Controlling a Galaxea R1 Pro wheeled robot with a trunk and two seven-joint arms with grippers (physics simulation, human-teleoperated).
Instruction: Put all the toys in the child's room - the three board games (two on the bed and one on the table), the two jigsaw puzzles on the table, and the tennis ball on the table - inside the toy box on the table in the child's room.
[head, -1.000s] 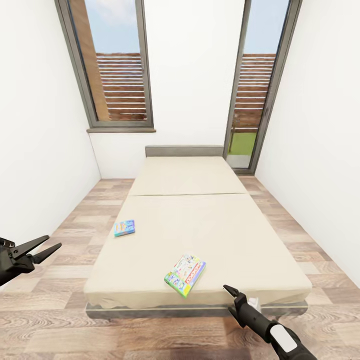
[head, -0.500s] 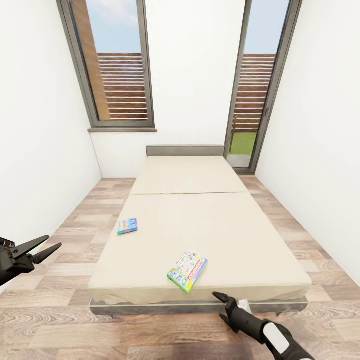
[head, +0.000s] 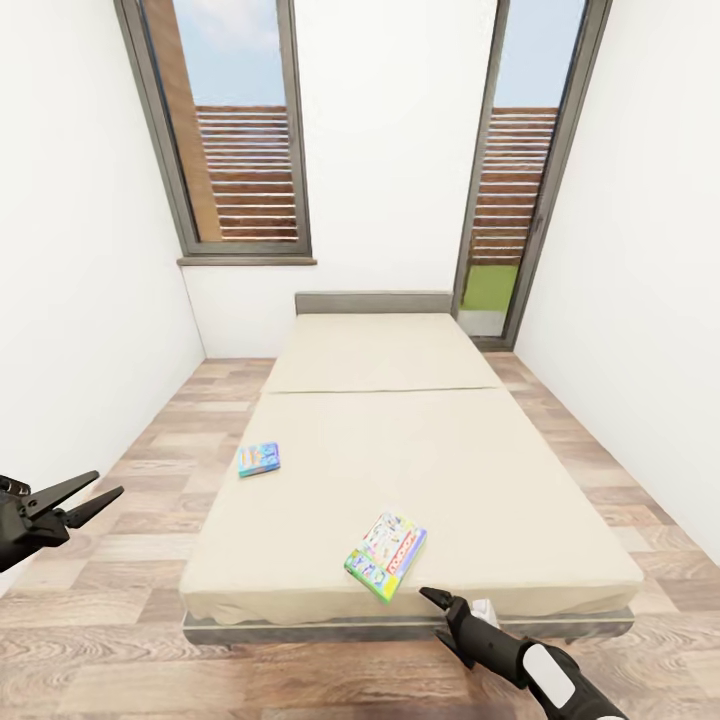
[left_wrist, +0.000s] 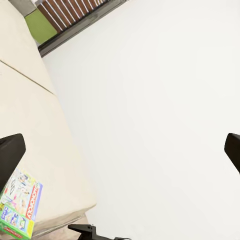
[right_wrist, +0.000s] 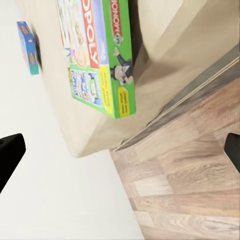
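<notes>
The whole head view has shifted a little since the earlier pictures, so the camera has moved. The bed (head: 400, 450) fills the middle of the room. The Monopoly box (head: 386, 555) lies flat near its foot edge, the blue box (head: 259, 459) flat near its left edge, well apart. The right tool (head: 437, 612) has advanced to just beside the Monopoly box, fingers spread, holding nothing. The left tool (head: 90, 495) hangs over the floor as before, fingers apart and empty.

Right hand (head: 436, 612) shifted left, nearer Monopoly box (head: 386, 556).
</notes>
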